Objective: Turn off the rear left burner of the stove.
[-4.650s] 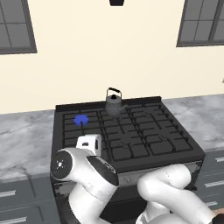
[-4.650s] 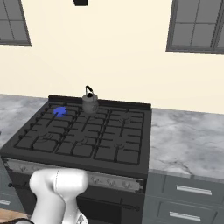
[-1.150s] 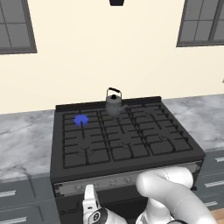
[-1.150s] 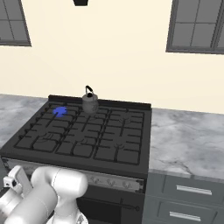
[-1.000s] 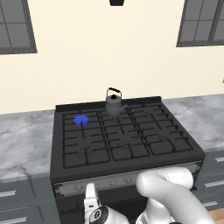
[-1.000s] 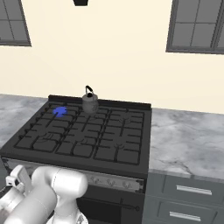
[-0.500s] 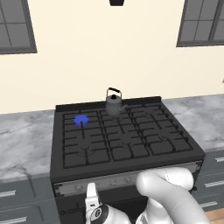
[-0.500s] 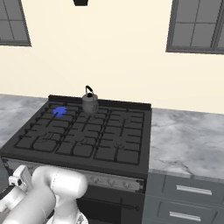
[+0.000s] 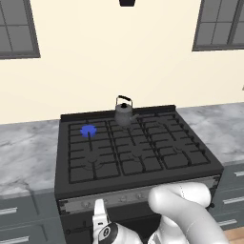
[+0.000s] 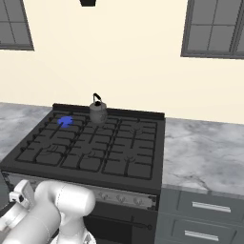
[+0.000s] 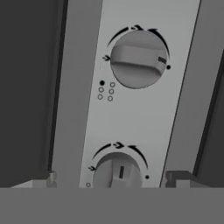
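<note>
Cream wall (image 9: 119, 57), two windows (image 9: 221, 24), grey marble counter (image 10: 200, 143).

White arm folded low, elbow bulging up at the lower edge of both base views; wrist dropped beneath it; hand (image 9: 99, 213) pointing forward, level; jaws spread wide, nothing between them; dark fingertips (image 11: 180, 177) well apart in the hand view

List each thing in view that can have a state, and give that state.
rear left burner: lit, blue flame showing.
stove: the other burners show no flame.
kettle: upright on the rear grate, handle raised.
upper knob: grip bar lying crosswise in the hand view.
lower knob: marker pointing up in the hand view.
gripper: open, facing the knob strip.
</note>
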